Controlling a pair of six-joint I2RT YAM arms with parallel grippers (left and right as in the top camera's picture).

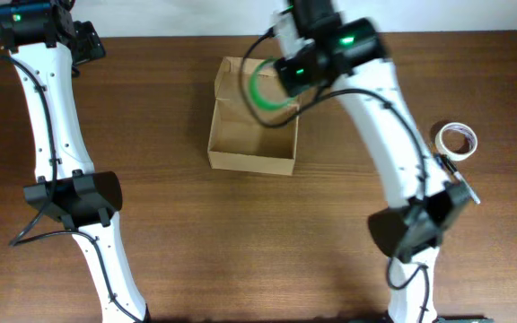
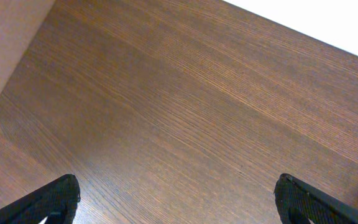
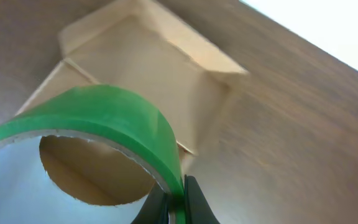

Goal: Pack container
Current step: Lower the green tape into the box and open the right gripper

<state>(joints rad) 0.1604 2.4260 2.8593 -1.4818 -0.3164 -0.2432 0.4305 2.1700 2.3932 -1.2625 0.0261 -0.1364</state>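
My right fingers point(image 3: 197, 208) pinch the wall of a green tape roll point(image 3: 104, 118), held above the open container point(image 1: 249, 162) at the bench's point(image 1: 196, 233) far middle. My left fingers point(image 2: 48, 202) hang spread wide, holding nothing, well apart from it.

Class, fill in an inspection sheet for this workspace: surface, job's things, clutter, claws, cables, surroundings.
Surface: brown wooden table.
Job's things: open cardboard box mid-table; green tape roll held above it; pale tape roll lying on the wood at the right.
Clutter: a pen beside the pale tape roll.
Claws: left claw open over bare wood; right claw shut on the green roll's wall.
Cables: black cables run along both arms.
Surroundings: white strip beyond the far edge.
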